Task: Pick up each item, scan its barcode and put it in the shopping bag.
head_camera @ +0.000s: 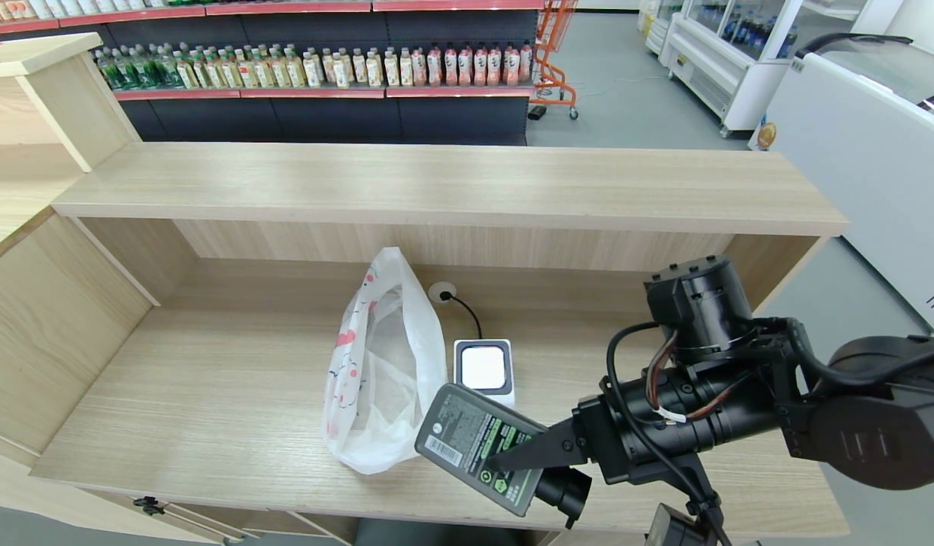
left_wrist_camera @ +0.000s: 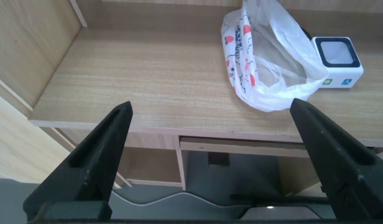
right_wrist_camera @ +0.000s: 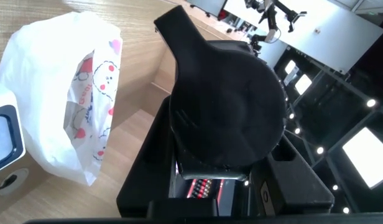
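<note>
Risk: right end effector (head_camera: 512, 470) clamped pack (head_camera: 467, 436) at 5 o'clock of bag (head_camera: 383, 364), barcode (head_camera: 443, 451) up, away from scanner (head_camera: 484, 368) at pack's 12 o'clock, so scan could fail; left end effector (left_wrist_camera: 210, 115) gaped, holding nothing.

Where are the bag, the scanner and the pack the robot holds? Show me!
shopping bag (head_camera: 383, 371), head view, inner wall seen through its mouth.
scanner (head_camera: 484, 368), head view, its glass window.
pack (head_camera: 467, 436), head view, its printed face.
</note>
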